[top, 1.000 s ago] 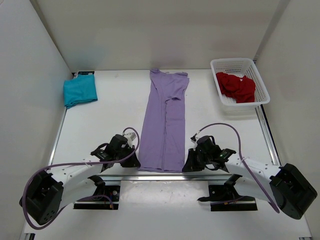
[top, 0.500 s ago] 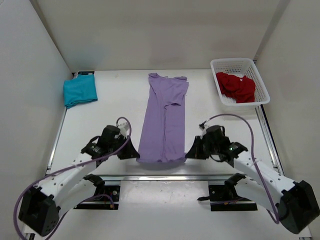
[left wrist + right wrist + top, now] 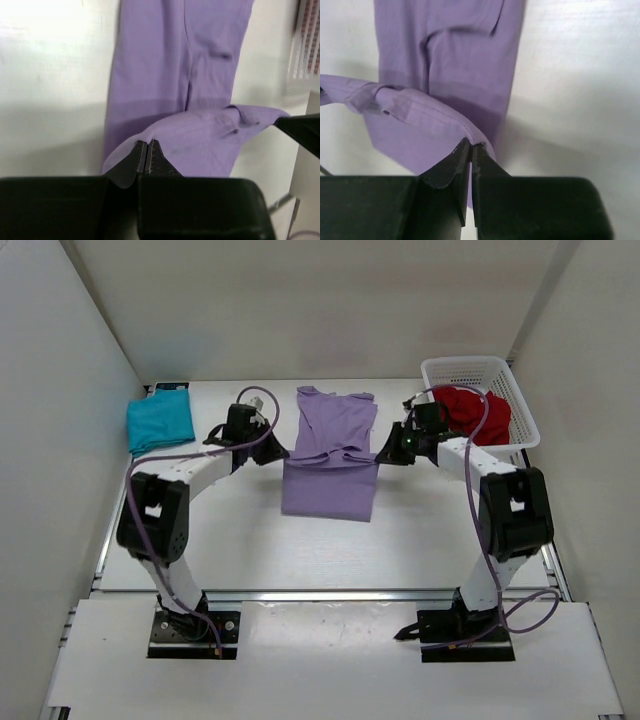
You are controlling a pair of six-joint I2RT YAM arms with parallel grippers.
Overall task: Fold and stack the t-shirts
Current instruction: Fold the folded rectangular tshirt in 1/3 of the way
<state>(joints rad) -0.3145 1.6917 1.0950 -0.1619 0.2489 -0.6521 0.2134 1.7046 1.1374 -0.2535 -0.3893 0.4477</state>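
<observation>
The lavender t-shirt (image 3: 328,465) lies in the middle of the table, its lower half lifted and doubled back over the upper half. My left gripper (image 3: 282,455) is shut on the hem's left corner (image 3: 145,145). My right gripper (image 3: 380,457) is shut on the hem's right corner (image 3: 472,142). Both hold the hem above the shirt's middle. The folded teal t-shirt (image 3: 160,421) lies at the back left. The red t-shirt (image 3: 474,412) sits crumpled in the white basket (image 3: 438,371).
White walls close in the table at the back and both sides. The basket stands at the back right, close to my right arm (image 3: 455,455). A metal rail (image 3: 330,594) runs along the table's near edge.
Both grippers have carried the lavender shirt's hem from the near edge far back toward the collar, folding the shirt over itself. Both arms are now stretched out.
</observation>
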